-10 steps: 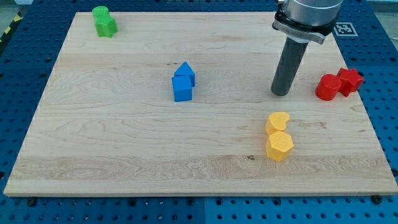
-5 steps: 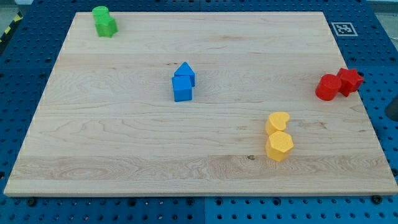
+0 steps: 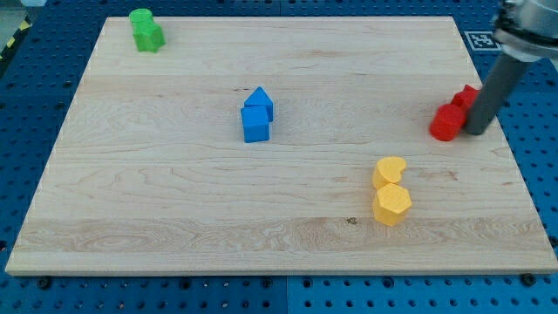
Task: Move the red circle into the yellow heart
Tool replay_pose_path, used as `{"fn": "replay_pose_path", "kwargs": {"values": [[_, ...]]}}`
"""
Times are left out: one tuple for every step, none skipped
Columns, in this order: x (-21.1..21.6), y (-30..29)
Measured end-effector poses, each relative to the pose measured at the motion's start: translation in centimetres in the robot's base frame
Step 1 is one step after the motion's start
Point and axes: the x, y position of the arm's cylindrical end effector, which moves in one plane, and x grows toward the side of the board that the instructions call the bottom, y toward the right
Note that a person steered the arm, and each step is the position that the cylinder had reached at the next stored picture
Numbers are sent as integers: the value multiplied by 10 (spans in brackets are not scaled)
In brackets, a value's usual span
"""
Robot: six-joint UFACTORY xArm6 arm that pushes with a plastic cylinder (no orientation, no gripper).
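Wood board (image 3: 174, 201) on blue pegboard table (image 3: 540, 174); my tip (image 3: 477, 131) touches red circle (image 3: 445, 123).

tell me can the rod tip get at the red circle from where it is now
Probably yes: my tip sits right beside the red circle on the view's right, nothing between them; the other red block lies just behind.

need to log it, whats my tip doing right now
No gripper, nothing held: my tip is on the board, against the red circle on its right side in the view.

Bright, even overhead light; soft short shadows; sharp focus; no glare.
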Motion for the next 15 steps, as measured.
{"fn": "replay_pose_path", "kwargs": {"values": [[0,-18],[-12,-18],[-32,-18],[-28,-34],[-28,-35],[-22,-12],[-21,-12],[-21,-12],[-21,-13],[-14,-13],[-13,-28],[-26,-53],[-18,-66],[-18,-71],[-27,-86]]}}
